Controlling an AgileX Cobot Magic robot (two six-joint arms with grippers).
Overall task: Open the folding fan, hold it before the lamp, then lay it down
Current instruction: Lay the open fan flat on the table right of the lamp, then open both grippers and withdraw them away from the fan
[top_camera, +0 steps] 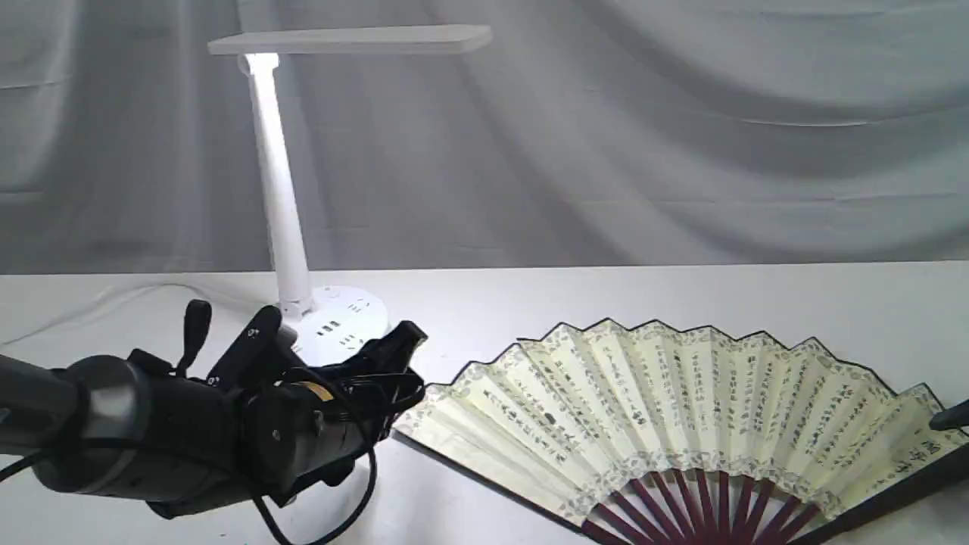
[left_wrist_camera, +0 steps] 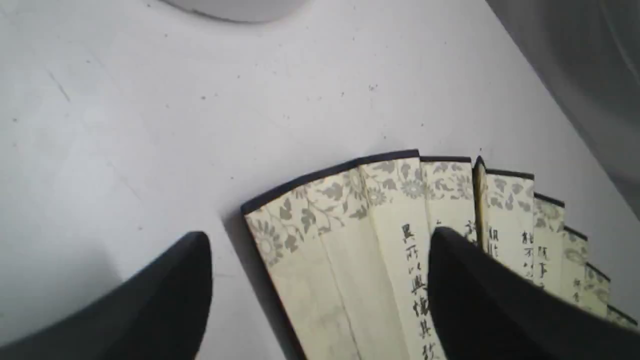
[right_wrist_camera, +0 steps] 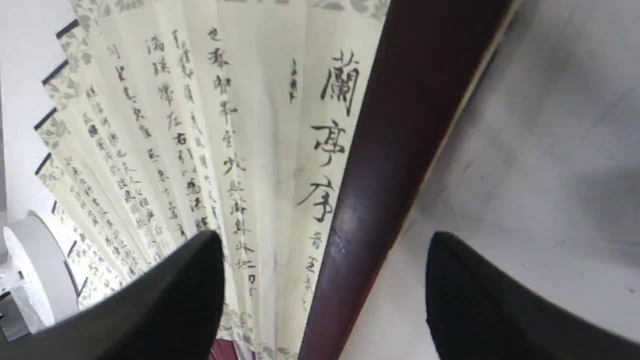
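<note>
The folding fan (top_camera: 681, 393) lies spread open on the table (top_camera: 757, 295), near the lamp (top_camera: 280, 189). Its end column reads 蘭亭序. The left gripper (left_wrist_camera: 320, 237) and right gripper (right_wrist_camera: 325, 240) hover over its 2 ends, jaws wide apart, holding nothing.

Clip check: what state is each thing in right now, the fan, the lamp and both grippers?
Cream pleated paper folding fan with maroon ribs: fully spread, lying on the table.
White plastic desk lamp: upright, appears lit.
Left gripper: jaws open, astride one fan end.
Right gripper: jaws open, astride the other end.
</note>
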